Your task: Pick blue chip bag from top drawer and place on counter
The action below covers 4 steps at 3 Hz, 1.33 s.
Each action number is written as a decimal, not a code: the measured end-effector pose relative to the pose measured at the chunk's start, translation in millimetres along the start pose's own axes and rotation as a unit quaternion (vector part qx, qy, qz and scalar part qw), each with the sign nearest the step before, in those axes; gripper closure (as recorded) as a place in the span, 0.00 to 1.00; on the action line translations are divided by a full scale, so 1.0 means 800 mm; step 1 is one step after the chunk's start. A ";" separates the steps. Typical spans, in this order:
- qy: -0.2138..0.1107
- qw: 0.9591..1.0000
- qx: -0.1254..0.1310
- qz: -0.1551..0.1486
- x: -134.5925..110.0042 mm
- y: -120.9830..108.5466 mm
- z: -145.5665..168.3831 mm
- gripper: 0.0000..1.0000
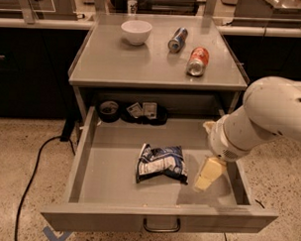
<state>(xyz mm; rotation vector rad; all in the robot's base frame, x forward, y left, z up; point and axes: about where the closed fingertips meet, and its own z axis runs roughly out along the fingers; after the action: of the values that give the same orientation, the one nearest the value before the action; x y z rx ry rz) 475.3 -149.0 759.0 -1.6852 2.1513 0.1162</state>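
Note:
The blue chip bag [161, 163] lies flat in the middle of the open top drawer [113, 190], with its white label patches facing up. My gripper [208, 174] hangs inside the drawer at its right side, just right of the bag and apart from it, pointing down toward the drawer floor. The white arm comes in from the right. The grey counter [137, 62] sits above the drawer.
On the counter stand a white bowl [136, 31], a blue-silver can [177, 39] lying down and an orange can [197, 61] lying down. At the drawer's back are a dark tape roll [108, 110] and small packets [142, 111]. A black cable [32, 170] runs on the floor at left.

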 end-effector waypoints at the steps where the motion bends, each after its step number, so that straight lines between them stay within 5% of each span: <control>1: -0.014 0.999 -0.028 -0.021 -0.027 0.022 0.050 0.00; 2: -0.022 0.999 -0.038 -0.031 -0.042 0.041 0.087 0.00; 4: -0.031 0.999 -0.006 -0.043 -0.077 0.009 0.109 0.00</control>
<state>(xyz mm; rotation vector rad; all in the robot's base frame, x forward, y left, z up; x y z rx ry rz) 502.7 -63.7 700.2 -1.7553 2.0335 0.1548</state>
